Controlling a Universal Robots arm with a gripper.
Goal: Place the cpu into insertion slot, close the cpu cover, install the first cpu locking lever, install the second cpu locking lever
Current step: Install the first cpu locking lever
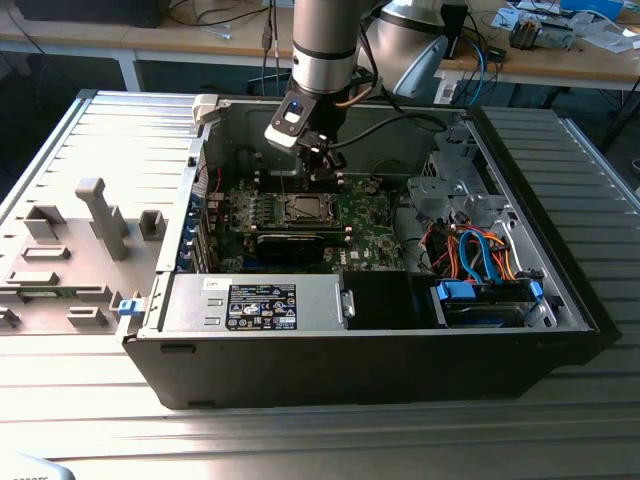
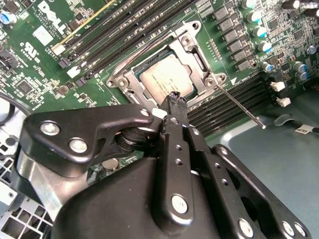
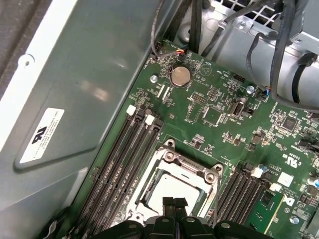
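Across the exterior view, from its left to its right:
Grey moulded tray (image 1: 60, 260): lying outside the case, well apart from the work, so playing no part at this stage.
Computer case (image 1: 560, 300): lying on its side with the panel off, giving the arm a straight drop onto the green circuit board (image 1: 365, 215).
Gripper (image 1: 322, 165): hanging just above the socket area; in the second wrist view (image 2: 173, 98) the two black fingers are pressing together with nothing between them, probably to serve as a pushing tip rather than a clamp.
Cpu (image 2: 166, 80): sitting flat in the insertion slot (image 2: 130, 82), its pale top showing through the window.
Cpu cover (image 2: 197, 55): lying down over the chip, framing it, so it is holding the chip seated.
Locking lever (image 2: 239, 107): a thin rod sticking out free beside the socket, seemingly not yet latched; fingertips hovering near its root.
Drive bay (image 1: 485, 300): blue-tabbed, sitting well apart.
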